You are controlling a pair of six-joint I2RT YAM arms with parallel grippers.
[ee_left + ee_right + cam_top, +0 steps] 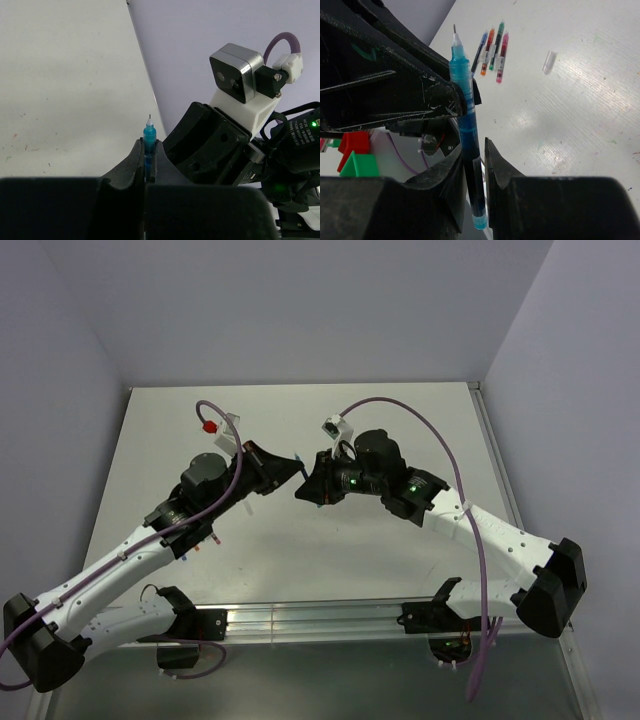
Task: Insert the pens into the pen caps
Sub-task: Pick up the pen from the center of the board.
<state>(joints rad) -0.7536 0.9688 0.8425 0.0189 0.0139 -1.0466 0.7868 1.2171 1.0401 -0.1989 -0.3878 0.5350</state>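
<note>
In the top view the left arm reaches in from 7 o'clock, a purple cable [232, 475] looping along it. It ends at the middle of the pale desk [400, 420]. There the left claw [288, 468] meets the right claw [308, 490], which sits at its 4 o'clock, and a blue pen shows between the two dark heads.

The left wrist view shows it. The left claw [150, 147] is closed tight on a blue pen [149, 135], whose bare tip points to 12 o'clock just above the fingertips. At 3 o'clock the right arm's dark bulk and its wrist camera [235, 72] block that side of the desk.

In the right wrist view, red and green blocks [351, 152] show at 8 o'clock behind the left claw's fingers [395, 97], which fill the left half. The blue pen [465, 115] runs upright through the middle, clear of the desk. Its lower barrel stands between the right claw's [474, 149] fingers. They bracket it closely, but I cannot tell whether they press on it.

On the desk beyond, at 12 to 1 o'clock, four loose pens [492, 47] lie side by side: blue, orange, green and pink. A clear cap [549, 62] lies apart from them at 2 o'clock.
</note>
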